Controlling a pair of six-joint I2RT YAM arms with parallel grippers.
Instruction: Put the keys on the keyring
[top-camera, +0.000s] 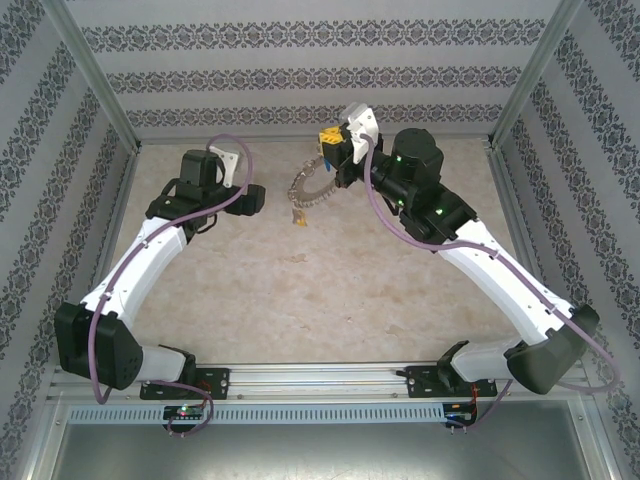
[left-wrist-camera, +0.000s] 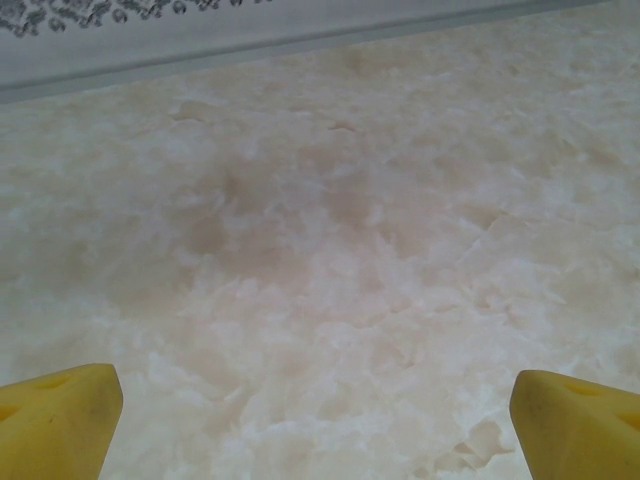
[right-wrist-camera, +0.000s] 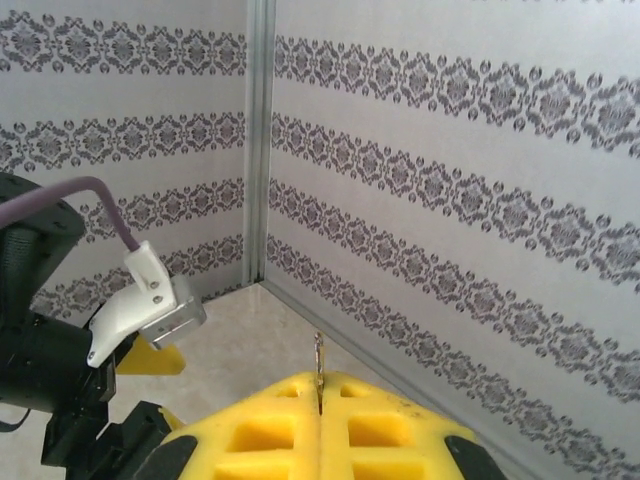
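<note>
Right tool (top-camera: 330, 150) clamped on hanging keyring (top-camera: 305, 186); yellow key (top-camera: 298, 218) looks already on, at the low end. Blue key: can't tell. Left tool (left-wrist-camera: 315, 405) spread wide, empty.

— Where's the keyring (top-camera: 308, 190)?
— Back of table (top-camera: 330, 290), centre, btwn the 2 grippers. Left gripper (top-camera: 256, 198) to its left, apart; right gripper (top-camera: 328, 142) at its right end.

Counter (top-camera: 300, 290): beige marbled top w/ darker brownish blotches, patterned walls (top-camera: 300, 70) on 3 sides. Keyring (top-camera: 303, 192) hangs over the far centre; can't tell if its low end touches the counter.
</note>
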